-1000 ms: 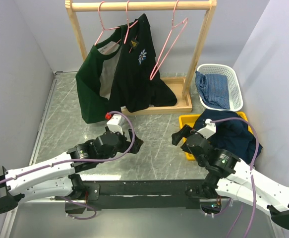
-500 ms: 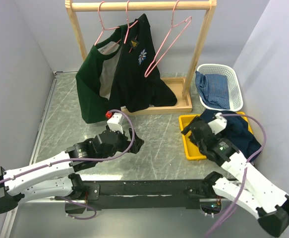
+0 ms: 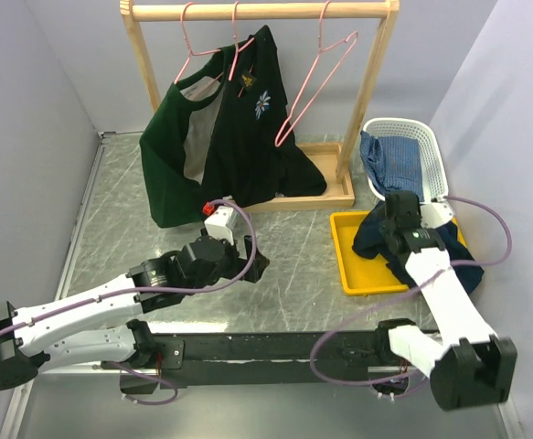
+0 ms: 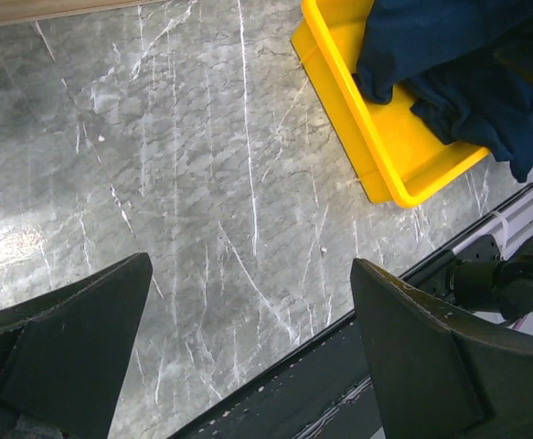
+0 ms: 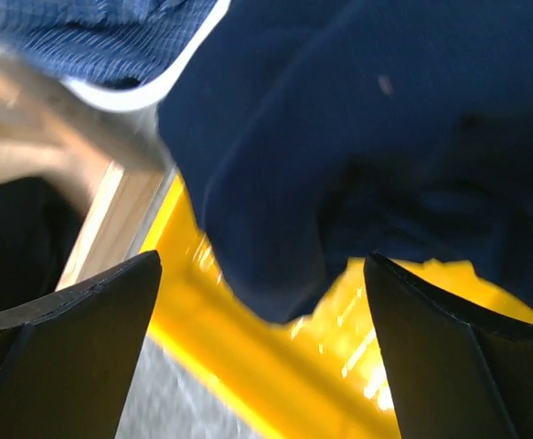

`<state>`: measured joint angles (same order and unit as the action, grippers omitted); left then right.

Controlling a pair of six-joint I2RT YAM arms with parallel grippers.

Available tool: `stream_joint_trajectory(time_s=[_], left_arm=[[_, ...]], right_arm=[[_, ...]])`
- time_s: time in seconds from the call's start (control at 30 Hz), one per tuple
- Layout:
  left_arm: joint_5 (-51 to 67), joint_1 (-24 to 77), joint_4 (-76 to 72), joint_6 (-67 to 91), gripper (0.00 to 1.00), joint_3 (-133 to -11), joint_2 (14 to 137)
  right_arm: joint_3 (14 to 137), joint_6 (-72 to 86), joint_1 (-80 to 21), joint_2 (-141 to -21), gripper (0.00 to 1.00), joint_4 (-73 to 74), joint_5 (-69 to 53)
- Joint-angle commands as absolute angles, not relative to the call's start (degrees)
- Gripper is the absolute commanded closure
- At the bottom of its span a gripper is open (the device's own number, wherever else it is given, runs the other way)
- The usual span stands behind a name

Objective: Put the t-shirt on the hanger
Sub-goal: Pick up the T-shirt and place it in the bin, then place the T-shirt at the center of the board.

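The navy t-shirt (image 3: 371, 238) lies bunched in the yellow tray (image 3: 348, 265) at the right. It also shows in the left wrist view (image 4: 449, 55) and fills the right wrist view (image 5: 339, 119). My right gripper (image 3: 399, 207) is open and empty just above the shirt (image 5: 261, 259), its jaws on either side of a fold. The empty pink hanger (image 3: 318, 87) hangs tilted at the right end of the wooden rail. My left gripper (image 3: 253, 263) is open and empty over bare table left of the tray (image 4: 250, 265).
A wooden rack (image 3: 367, 101) stands at the back with two pink hangers bearing dark green garments (image 3: 220, 137). A white basket (image 3: 435, 146) with blue checked cloth (image 3: 389, 165) stands behind the tray. Walls close in at left and right.
My right arm has swung right and forward, from the tray's near left corner to over the shirt. The empty hanger sways on the rail. My left gripper has stayed in place.
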<state>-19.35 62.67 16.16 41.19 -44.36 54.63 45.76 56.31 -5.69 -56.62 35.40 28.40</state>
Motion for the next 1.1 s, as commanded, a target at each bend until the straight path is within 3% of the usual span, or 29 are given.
stream_joint_trajectory(time_s=[0.0,0.03,0.17,0.47,0.8,0.93,1.07], left_arm=[[-20.04,62.75,17.13,40.60,0.04,-47.81,54.40],[-20.21,62.75,17.40,40.69,0.04,-47.81,54.14],[-21.00,62.75,18.54,40.87,0.04,-48.51,53.53],[-23.20,62.75,21.18,40.61,0.04,-52.56,51.51],[-25.05,62.75,23.11,39.20,0.04,-57.39,50.10],[-25.49,62.75,24.25,39.11,0.04,-59.32,48.52],[-31.10,62.75,30.74,41.83,0.04,-62.48,46.50]], right_arm=[[45.62,56.25,-3.70,-60.55,0.02,25.08,31.82],[45.62,55.12,-3.78,-61.17,0.07,24.09,31.82],[51.05,52.74,-3.78,-60.04,1.00,27.93,28.15],[74.42,43.77,-14.14,-51.86,1.00,41.74,15.57],[102.61,43.59,-24.69,-55.54,1.00,44.56,3.52],[108.54,44.47,-30.83,-60.98,1.00,44.30,2.45],[103.55,46.14,-43.57,-64.94,1.00,38.61,9.83]])
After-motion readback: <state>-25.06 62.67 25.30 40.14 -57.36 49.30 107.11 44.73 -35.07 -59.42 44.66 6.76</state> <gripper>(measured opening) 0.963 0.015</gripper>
